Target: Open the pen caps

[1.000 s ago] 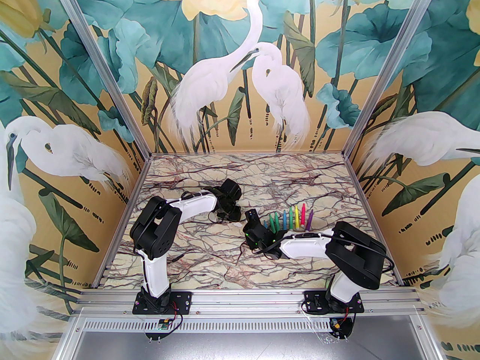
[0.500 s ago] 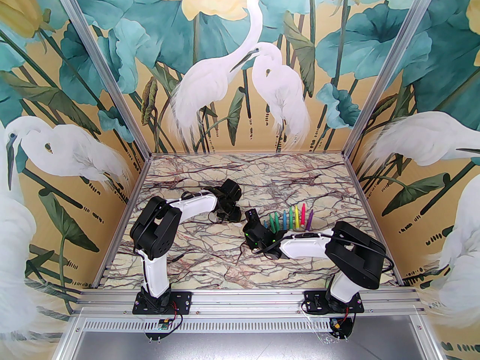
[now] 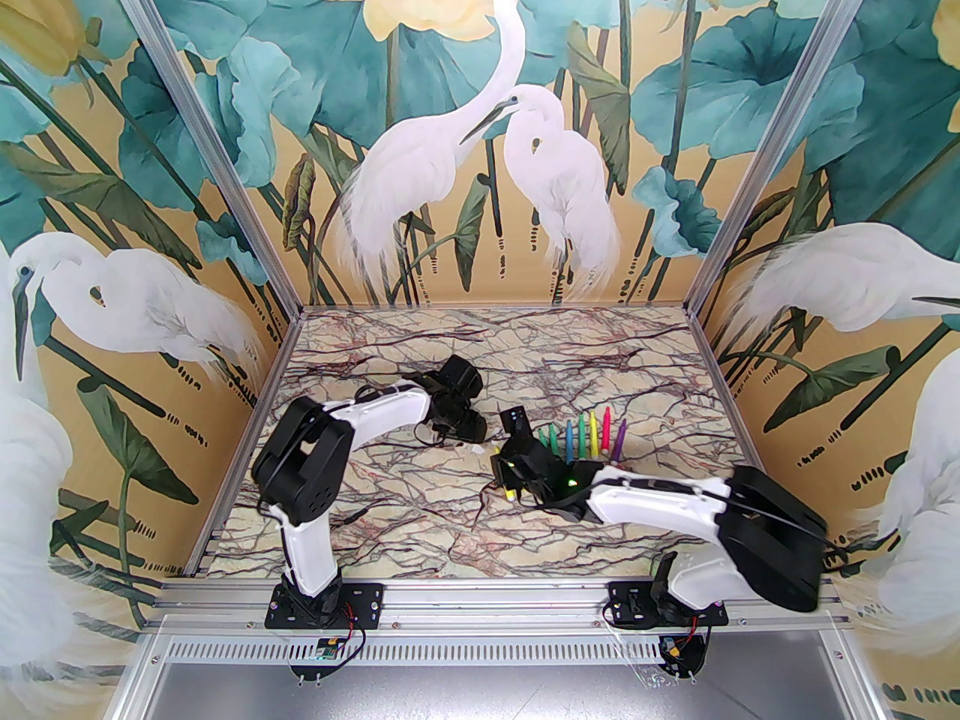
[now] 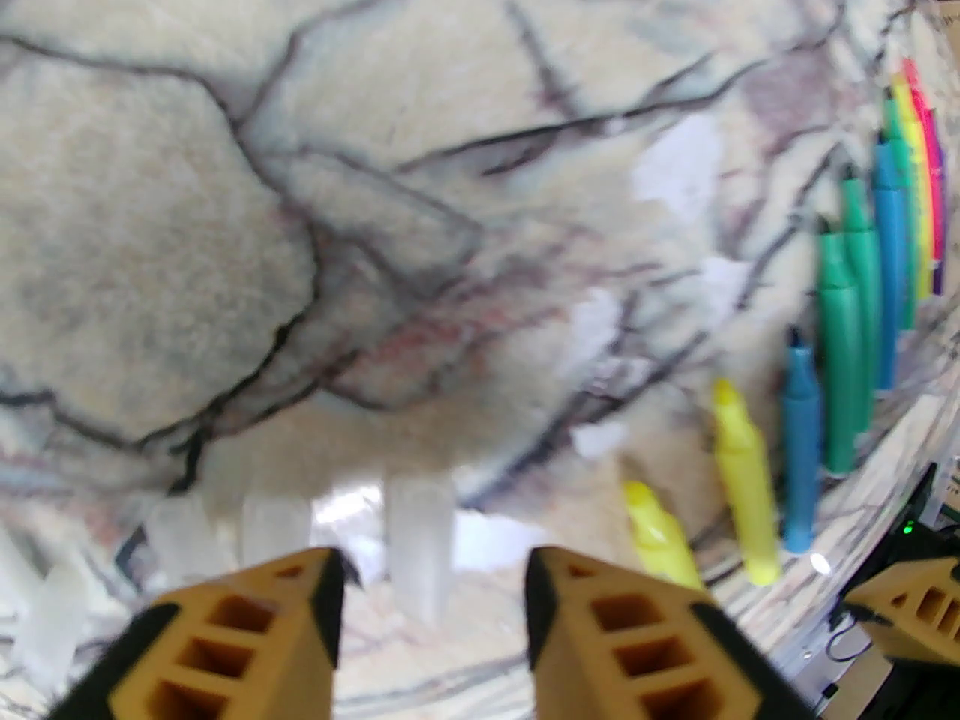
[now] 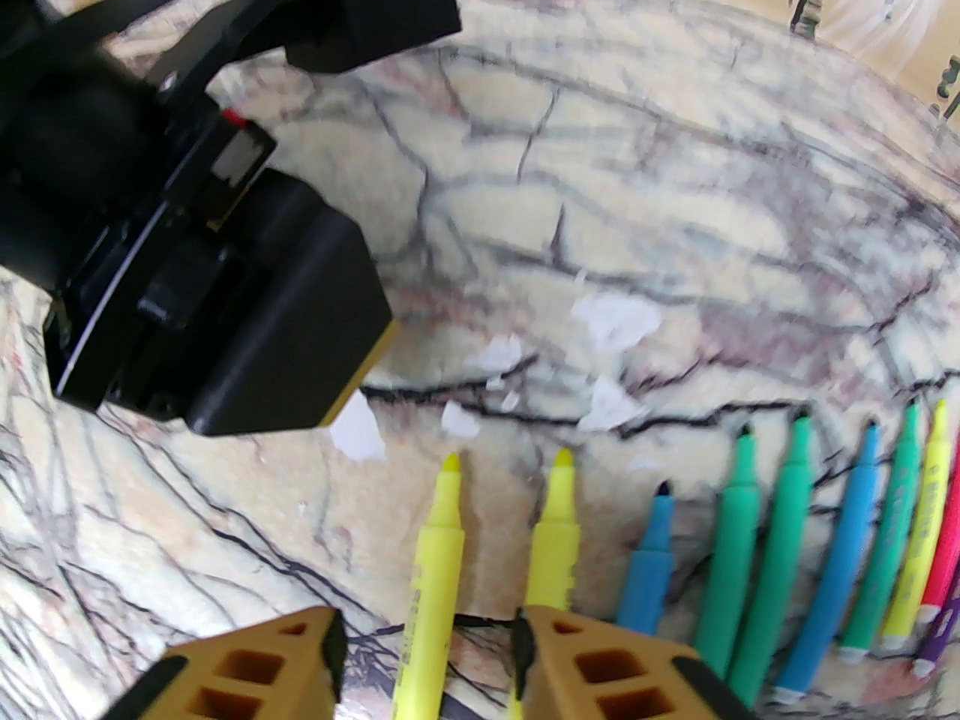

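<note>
Ten pens (image 5: pixel 780 552) lie side by side on the marble-patterned table (image 5: pixel 675 199), tips bare, with yellow, blue, green, pink and purple bodies and white butt ends. The right wrist view shows them sharply. My right gripper (image 5: pixel 427 619) stands parted astride the end yellow pen (image 5: pixel 435 552), not pinching it. The left wrist view blurs the pens but brings in the pen caps (image 4: pixel 416 537). They are colourless, see-through and clustered on the table near the pens. One lies loose between my left gripper (image 4: pixel 435 559)'s parted fingers.
</note>
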